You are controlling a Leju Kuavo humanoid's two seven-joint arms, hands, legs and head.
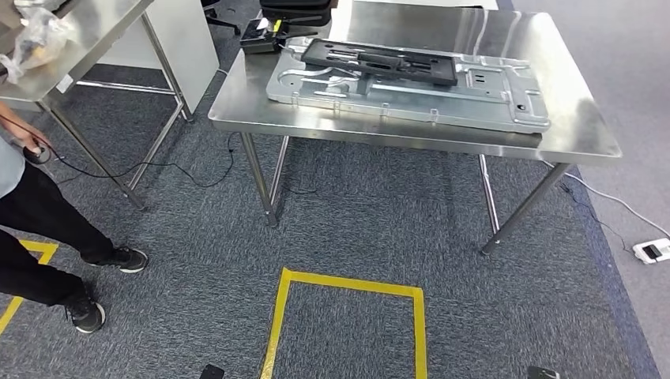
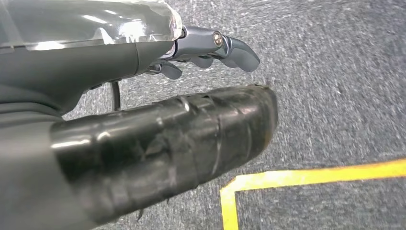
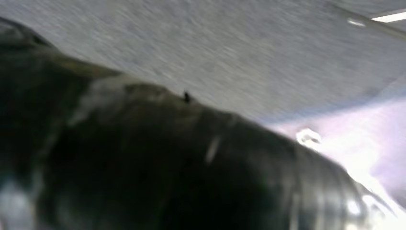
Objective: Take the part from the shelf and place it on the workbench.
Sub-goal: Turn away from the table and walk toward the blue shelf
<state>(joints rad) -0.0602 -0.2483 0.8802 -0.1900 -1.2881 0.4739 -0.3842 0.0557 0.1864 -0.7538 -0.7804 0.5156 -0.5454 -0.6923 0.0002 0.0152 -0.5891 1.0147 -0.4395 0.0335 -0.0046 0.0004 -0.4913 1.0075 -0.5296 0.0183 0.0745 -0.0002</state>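
On the steel workbench [image 1: 569,126] at 12 o'clock, black part [image 1: 379,61] atop a metal panel [image 1: 474,95], my left hand [image 2: 158,129] empty, fingers apart, my right hand [image 3: 191,172] blurred, grip unclear.

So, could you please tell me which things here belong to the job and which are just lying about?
Belong to the job:
- steel workbench
- silver metal panel lying on it
- black part resting on the panel
- left hand, holding nothing

Just lying about:
- second steel table
- plastic bag on it
- yellow floor tape
- white power strip
- person's legs
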